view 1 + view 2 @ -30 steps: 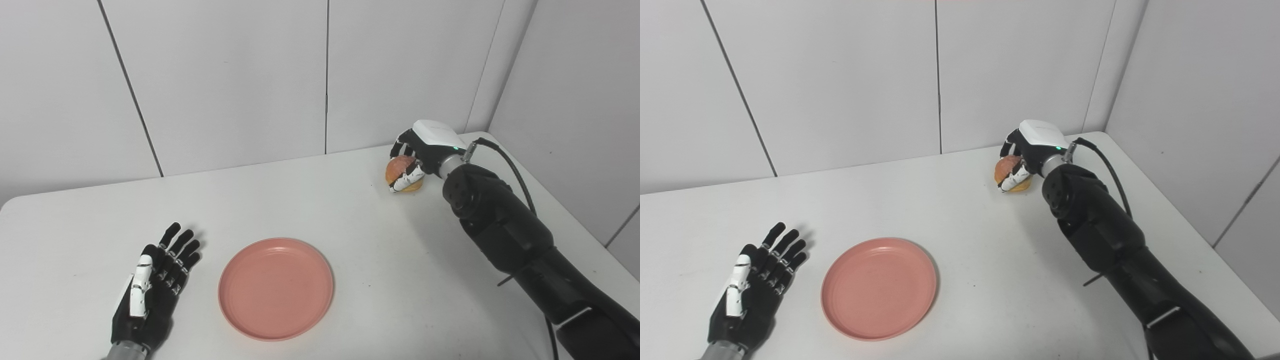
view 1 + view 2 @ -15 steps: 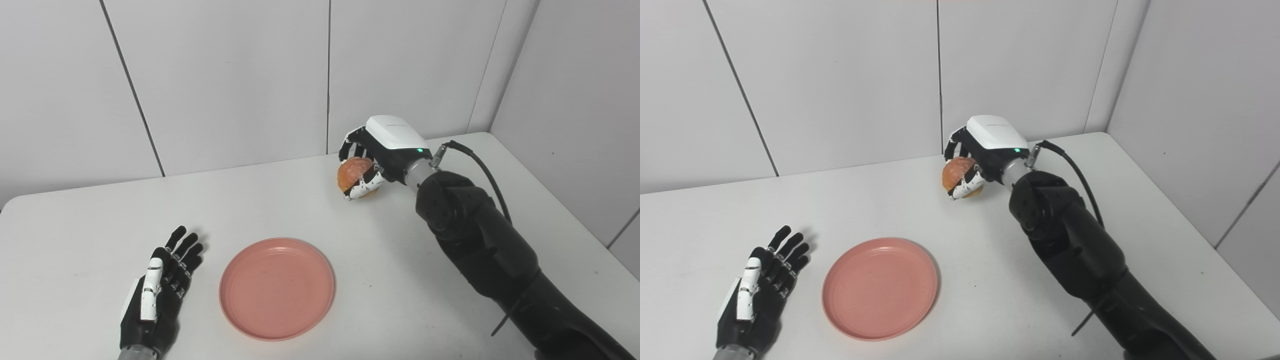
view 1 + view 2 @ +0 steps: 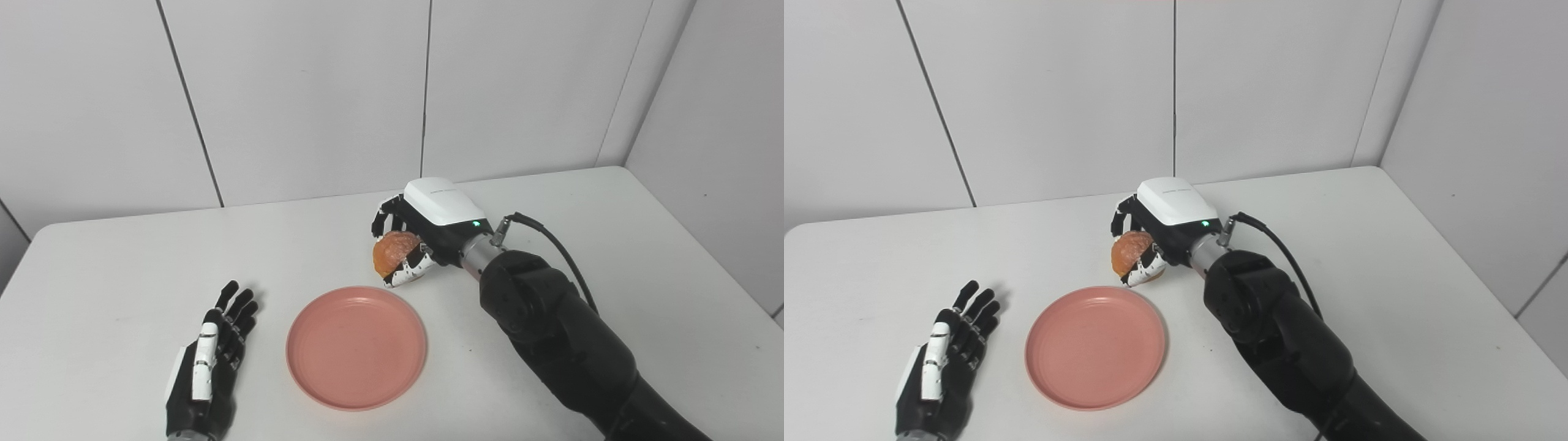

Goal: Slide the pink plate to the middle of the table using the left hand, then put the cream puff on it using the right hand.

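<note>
The pink plate (image 3: 356, 345) lies flat on the white table (image 3: 643, 263), near the front middle. My right hand (image 3: 422, 236) is shut on the golden-brown cream puff (image 3: 392, 254) and holds it above the table, just beyond the plate's far right rim. Its fingers wrap the puff from above and below, hiding part of it. My left hand (image 3: 208, 373) rests open on its edge on the table, left of the plate and apart from it, with nothing in it.
Grey wall panels (image 3: 306, 98) rise behind the table and along its right side. A black cable (image 3: 563, 251) loops off the right wrist. The table's front edge runs below the picture.
My right hand has carried the cream puff from the far right of the table leftward and nearer, up to the plate's far rim. The camera has shifted a little. The left hand and plate stayed put.
</note>
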Robot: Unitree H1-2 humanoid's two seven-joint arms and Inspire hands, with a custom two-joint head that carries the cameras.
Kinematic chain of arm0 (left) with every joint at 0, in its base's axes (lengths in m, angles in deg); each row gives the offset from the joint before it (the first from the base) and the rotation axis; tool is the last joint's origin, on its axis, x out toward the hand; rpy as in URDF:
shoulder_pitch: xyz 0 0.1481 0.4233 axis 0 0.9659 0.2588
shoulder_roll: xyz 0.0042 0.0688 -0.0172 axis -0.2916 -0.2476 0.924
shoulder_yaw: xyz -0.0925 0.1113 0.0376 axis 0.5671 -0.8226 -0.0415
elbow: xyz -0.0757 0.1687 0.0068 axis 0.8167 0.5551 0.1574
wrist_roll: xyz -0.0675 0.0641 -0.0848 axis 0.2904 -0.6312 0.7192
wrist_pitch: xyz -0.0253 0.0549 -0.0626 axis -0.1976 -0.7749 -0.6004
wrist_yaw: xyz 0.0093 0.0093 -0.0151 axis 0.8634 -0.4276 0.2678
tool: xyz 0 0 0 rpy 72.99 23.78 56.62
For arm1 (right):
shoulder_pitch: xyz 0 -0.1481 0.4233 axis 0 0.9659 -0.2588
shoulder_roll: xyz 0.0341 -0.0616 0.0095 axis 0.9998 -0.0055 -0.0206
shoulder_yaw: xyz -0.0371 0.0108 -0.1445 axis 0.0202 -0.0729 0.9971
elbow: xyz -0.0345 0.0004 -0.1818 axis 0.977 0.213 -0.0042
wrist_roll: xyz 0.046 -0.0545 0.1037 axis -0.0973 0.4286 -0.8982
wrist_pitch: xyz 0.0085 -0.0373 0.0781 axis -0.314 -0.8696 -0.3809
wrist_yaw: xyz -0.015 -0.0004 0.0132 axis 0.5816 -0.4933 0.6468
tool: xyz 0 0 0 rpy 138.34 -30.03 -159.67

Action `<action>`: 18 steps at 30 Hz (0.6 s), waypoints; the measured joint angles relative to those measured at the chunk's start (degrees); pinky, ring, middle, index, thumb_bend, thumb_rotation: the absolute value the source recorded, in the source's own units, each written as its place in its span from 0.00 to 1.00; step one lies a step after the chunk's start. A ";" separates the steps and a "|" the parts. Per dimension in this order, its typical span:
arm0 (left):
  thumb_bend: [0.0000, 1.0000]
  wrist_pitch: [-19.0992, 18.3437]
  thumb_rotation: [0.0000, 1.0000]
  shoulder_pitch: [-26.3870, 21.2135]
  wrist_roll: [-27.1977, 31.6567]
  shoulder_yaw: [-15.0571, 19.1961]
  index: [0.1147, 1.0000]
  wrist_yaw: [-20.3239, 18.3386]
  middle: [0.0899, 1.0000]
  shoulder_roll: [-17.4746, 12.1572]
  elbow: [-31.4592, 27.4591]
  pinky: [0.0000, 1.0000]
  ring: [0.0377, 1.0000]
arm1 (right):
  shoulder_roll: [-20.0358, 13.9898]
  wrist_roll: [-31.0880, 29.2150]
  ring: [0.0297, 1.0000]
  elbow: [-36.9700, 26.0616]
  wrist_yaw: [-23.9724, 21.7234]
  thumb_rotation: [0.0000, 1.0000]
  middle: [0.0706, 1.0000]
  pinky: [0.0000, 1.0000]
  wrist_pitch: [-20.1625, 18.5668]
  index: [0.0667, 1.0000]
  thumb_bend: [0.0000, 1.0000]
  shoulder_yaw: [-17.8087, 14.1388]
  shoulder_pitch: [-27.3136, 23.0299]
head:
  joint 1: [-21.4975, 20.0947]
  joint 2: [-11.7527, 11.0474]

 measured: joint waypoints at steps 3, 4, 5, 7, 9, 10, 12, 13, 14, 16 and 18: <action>0.45 0.02 1.00 1.04 -0.97 -0.75 0.92 0.65 0.93 0.53 -1.13 0.97 0.93 | 1.03 -0.28 0.36 -0.14 -0.10 0.00 0.40 0.32 0.94 0.49 0.52 0.35 0.21 | 0.88 0.61; 0.45 0.03 1.00 1.33 -1.30 -0.91 0.91 0.87 0.93 0.72 -1.44 0.96 0.93 | 1.35 -0.19 0.37 -0.14 -0.48 0.00 0.40 0.33 0.94 0.50 0.52 0.47 0.33 | 1.06 0.70; 0.45 0.03 1.00 1.64 -1.83 -0.98 0.91 1.18 0.92 0.96 -1.80 0.96 0.93 | 1.75 -0.08 0.37 -0.13 -0.76 0.00 0.39 0.33 0.93 0.50 0.52 0.77 0.46 | 1.67 1.05; 0.44 0.09 1.00 1.97 -2.22 -1.12 0.90 1.99 0.92 1.53 -2.18 0.96 0.93 | 2.49 0.16 0.35 -0.05 -1.25 0.00 0.38 0.31 0.93 0.51 0.52 1.25 0.74 | 2.37 1.41; 0.45 0.26 1.00 1.97 -3.18 -1.27 0.90 2.45 0.92 1.86 -2.18 0.96 0.93 | 3.08 0.21 0.35 0.15 -1.78 0.00 0.38 0.31 0.94 0.51 0.52 1.66 1.04 | 3.33 1.93; 0.46 0.37 1.00 1.98 -3.37 -1.35 0.90 2.61 0.92 1.91 -2.17 0.96 0.93 | 3.32 0.22 0.35 0.37 -1.79 0.00 0.38 0.30 0.95 0.50 0.52 1.83 1.20 | 3.34 1.93; 0.47 0.52 1.00 1.98 -4.03 -1.58 0.90 2.95 0.92 1.99 -2.15 0.96 0.92 | 3.82 0.31 0.36 1.35 -1.77 0.00 0.38 0.31 1.05 0.51 0.52 2.13 1.74 | 4.31 2.37; 0.47 0.58 1.00 1.98 -4.34 -1.65 0.90 3.03 0.92 2.07 -2.15 0.95 0.92 | 3.94 0.31 0.36 1.70 -1.78 0.00 0.38 0.31 1.07 0.51 0.52 2.32 2.14 | 4.31 2.37; 0.47 0.65 1.00 1.98 -4.43 -1.71 0.90 3.19 0.92 2.14 -2.15 0.95 0.92 | 4.04 0.30 0.36 1.94 -1.79 0.00 0.38 0.31 1.07 0.51 0.52 2.51 2.70 | 5.27 2.98; 0.47 0.66 1.00 1.98 -4.68 -1.87 0.89 3.69 0.91 2.38 -2.19 0.95 0.92 | 4.16 0.22 0.36 2.21 -1.80 0.00 0.38 0.31 1.16 0.51 0.52 2.81 3.55 | 6.15 3.42; 0.47 0.28 1.00 1.98 -5.13 -2.08 0.89 4.31 0.91 2.64 -2.44 0.94 0.92 | 4.15 0.03 0.38 2.88 -1.82 0.00 0.39 0.32 1.38 0.51 0.52 3.10 3.87 | 6.77 3.69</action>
